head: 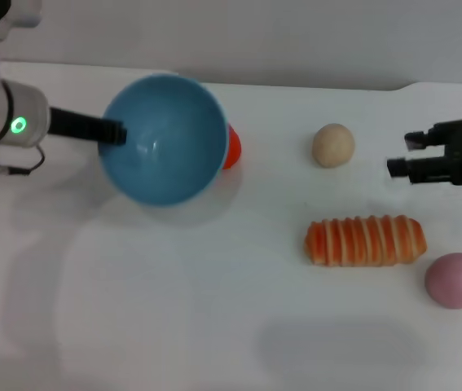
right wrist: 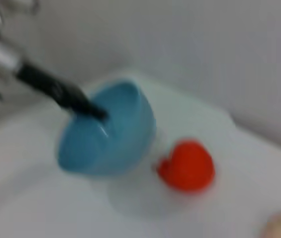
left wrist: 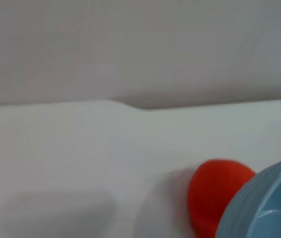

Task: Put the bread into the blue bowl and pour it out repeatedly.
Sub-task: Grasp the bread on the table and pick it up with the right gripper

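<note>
While the bread [head: 366, 241] lies flat on the white table [head: 173, 309] beside a pink ball [head: 454, 280], the right gripper [head: 406, 154] hovers open and empty farther back. Left gripper [head: 116, 133] clamps the tilted blue bowl [head: 165, 138] by its rim, a red toy [head: 231, 147] behind.

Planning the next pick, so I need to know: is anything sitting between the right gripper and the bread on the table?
Nothing visible blocks it. The right gripper hangs open beyond the bread, with bare table between them. The beige ball and pink fruit lie off to either side, apart from the loaf.
</note>
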Motion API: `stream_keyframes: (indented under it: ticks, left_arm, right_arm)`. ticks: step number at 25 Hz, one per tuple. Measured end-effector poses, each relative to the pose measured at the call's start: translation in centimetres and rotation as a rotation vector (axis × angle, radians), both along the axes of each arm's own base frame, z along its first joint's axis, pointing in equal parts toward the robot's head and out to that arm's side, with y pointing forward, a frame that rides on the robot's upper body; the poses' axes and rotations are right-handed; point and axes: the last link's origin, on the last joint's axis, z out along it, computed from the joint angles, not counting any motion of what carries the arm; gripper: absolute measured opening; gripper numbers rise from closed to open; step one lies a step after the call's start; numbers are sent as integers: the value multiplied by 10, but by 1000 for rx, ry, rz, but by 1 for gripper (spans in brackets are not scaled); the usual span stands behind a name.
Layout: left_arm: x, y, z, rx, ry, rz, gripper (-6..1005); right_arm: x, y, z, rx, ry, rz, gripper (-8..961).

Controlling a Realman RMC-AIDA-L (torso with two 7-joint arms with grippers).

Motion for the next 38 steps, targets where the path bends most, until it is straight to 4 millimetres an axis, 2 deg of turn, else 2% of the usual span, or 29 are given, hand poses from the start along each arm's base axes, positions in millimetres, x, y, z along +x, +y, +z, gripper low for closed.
stream_keyframes:
  ticks: [1, 4, 6, 12, 19, 28, 34, 38]
  left_arm:
    - [-1, -3, 1, -25, -10, 19, -1]
    - [-1, -8, 5, -73, -31, 49, -1]
    - [0, -12, 9, -97, -39, 57, -1]
    - [0, -22, 16, -187, -29, 74, -1]
    - [5, -21, 18, -209, -24, 65, -1]
    - [10, -17, 18, -180, -42, 38, 0]
    - [13, -15, 18, -161, -50, 28, 0]
    - [15, -13, 18, -157, -52, 24, 0]
  right_arm:
    - [-4, 5, -2, -17, -74, -13, 463]
    - [-15, 16, -7, -50, -262, -47, 567]
    - [-23, 20, -13, -69, -329, -35, 637]
    - [-34, 20, -42, -112, -449, 73, 636]
    - [-33, 8, -84, -215, -584, 179, 636]
    - [-17, 4, -112, -211, -662, 215, 635]
    - [-7, 3, -127, -200, -690, 233, 634]
    - [-4, 3, -129, -186, -697, 229, 633]
